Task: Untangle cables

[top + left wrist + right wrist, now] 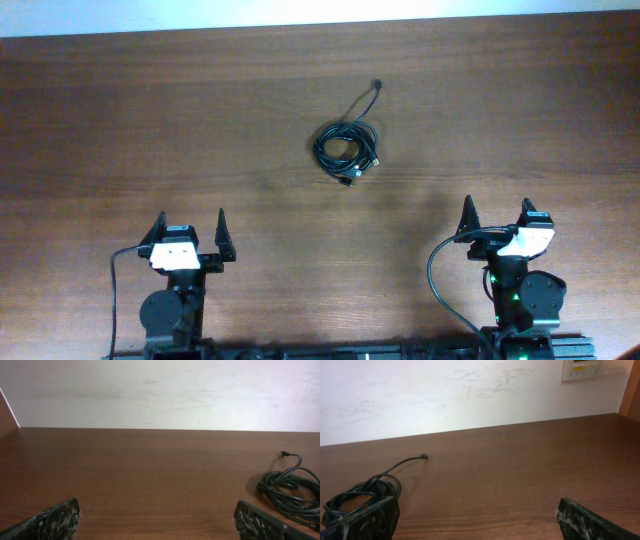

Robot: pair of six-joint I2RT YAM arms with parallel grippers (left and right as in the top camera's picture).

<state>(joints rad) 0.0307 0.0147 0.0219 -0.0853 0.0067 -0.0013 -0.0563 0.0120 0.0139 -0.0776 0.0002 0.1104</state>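
The cables (347, 148) lie as one coiled black bundle on the wooden table, past its middle, with one loose end and small plug (377, 85) trailing toward the far edge. From the left wrist, the cables (290, 491) show at the right edge; from the right wrist, the cables (362, 496) show at the lower left, partly behind my left finger. My left gripper (190, 228) stands open near the front left, well short of the bundle. At the front right, my right gripper (497, 217) is open too. Nothing lies between either pair of fingers.
A pale wall (160, 390) rises behind the table's far edge (320, 28). A wall panel (582, 369) hangs at the upper right in the right wrist view. Thicker black wires (440, 285) run along the arms at the front.
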